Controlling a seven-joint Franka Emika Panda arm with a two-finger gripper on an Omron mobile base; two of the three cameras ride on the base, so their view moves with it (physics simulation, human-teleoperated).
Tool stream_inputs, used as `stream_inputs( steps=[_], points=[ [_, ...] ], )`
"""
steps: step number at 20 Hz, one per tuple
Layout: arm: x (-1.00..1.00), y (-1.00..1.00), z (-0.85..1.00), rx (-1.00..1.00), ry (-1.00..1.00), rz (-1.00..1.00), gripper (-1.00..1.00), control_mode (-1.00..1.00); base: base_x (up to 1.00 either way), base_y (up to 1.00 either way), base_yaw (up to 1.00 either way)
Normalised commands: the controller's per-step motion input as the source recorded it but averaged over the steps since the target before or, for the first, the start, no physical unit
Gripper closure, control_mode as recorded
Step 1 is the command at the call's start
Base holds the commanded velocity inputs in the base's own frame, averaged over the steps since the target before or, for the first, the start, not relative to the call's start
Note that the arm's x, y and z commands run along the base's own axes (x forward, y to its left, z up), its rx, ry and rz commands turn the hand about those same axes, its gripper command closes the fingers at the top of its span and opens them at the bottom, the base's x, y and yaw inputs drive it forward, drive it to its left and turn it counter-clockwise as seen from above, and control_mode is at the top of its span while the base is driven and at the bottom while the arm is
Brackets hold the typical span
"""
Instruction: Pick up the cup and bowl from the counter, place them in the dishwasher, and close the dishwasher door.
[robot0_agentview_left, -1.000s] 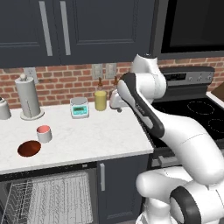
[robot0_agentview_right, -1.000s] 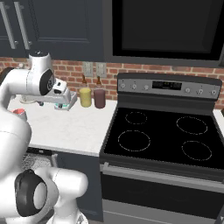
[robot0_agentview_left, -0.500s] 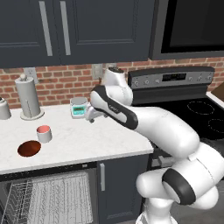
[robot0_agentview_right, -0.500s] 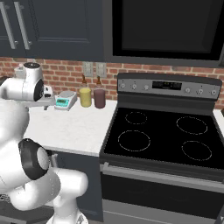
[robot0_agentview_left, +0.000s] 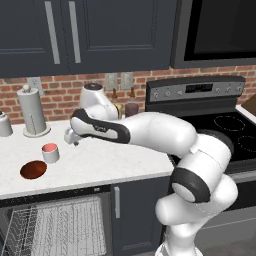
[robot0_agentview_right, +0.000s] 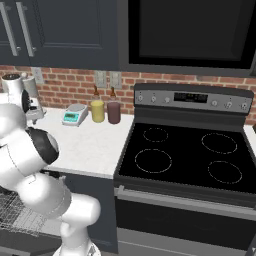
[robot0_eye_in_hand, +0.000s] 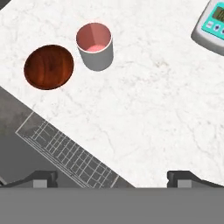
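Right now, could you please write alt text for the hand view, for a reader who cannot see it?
Looking down on a white marble counter: a white cup with a pink inside stands upright beside a shallow reddish-brown bowl, close but apart. Below the counter edge the dishwasher wire rack shows; a teal scale sits at the upper right.

You face a red brick back wall (robot0_agentview_right: 65, 87) | dark navy upper cabinets with long steel handles (robot0_agentview_left: 90, 35) overhead | black glass-top stove with four rings (robot0_agentview_right: 187, 157) to your right | black microwave front (robot0_agentview_right: 192, 30) above it
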Motion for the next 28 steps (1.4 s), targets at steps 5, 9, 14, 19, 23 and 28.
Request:
stream_inputs(
  steps=[5,9,14,19,23,28],
  points=[
    [0.52,0.7,-0.01,-0.05,-0.04,-0.1,-1.0,-1.0,0.0,0.0,0.0],
    [0.52,0.19,-0.19,0.0,0.0,-0.12,-1.0,-1.0,0.0,0.0,0.0],
    [0.38,0.12,-0.47,-0.01,0.0,-0.12,-1.0,-1.0,0.0,0.0,0.0],
    [0.3,0.13,-0.51,0.0,0.01,-0.08,-1.0,-1.0,0.0,0.0,0.0],
    [0.21,0.08,-0.26,0.0,0.0,-0.03,-1.0,-1.0,0.0,0.0,0.0],
    [0.23,0.16,-0.14,0.0,0.04,-0.01,-1.0,-1.0,0.0,0.0,0.0]
  ],
)
